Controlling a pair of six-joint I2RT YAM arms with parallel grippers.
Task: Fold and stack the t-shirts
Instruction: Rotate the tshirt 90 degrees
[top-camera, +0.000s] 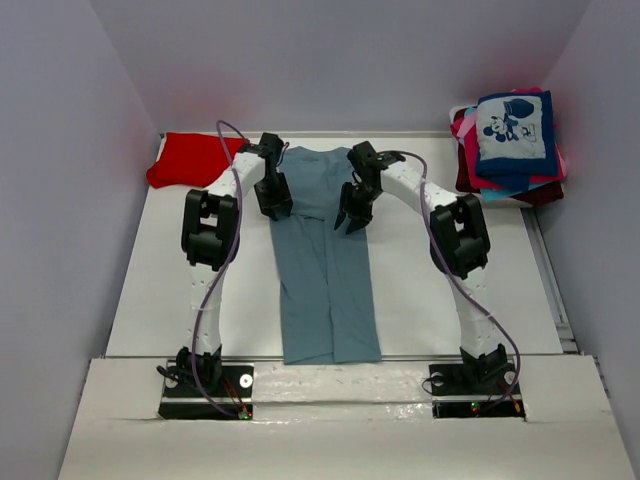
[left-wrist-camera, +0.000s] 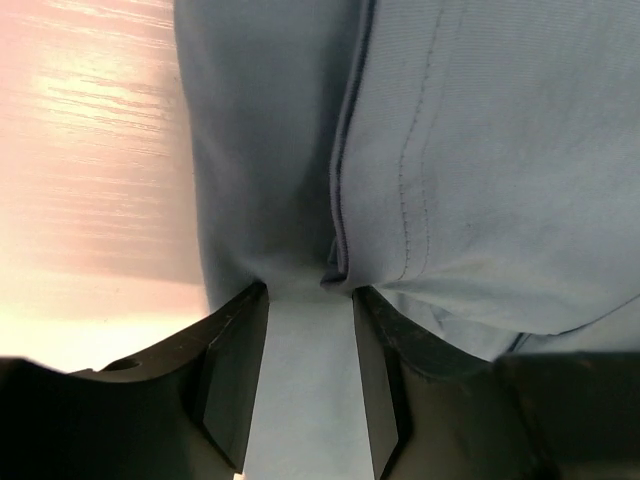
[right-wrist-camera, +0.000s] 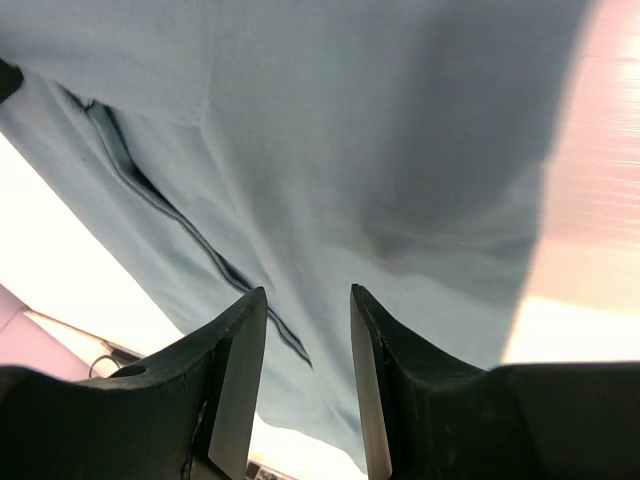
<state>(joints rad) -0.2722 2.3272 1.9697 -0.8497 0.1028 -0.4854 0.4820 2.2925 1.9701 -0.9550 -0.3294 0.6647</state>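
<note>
You've got the grey-blue t-shirt lying flat, sides folded in to one long narrow strip, stitched edge lapped over its middle. Red t-shirt is bunched near its far-left corner. Well off its far-right corner is the folded stack: navy mouse-print t-shirt on top, pink, teal and maroon layers under.

You had no readable text, label, brand or number in any view; the navy t-shirt at upper right showed only a cartoon-mouse print.
</note>
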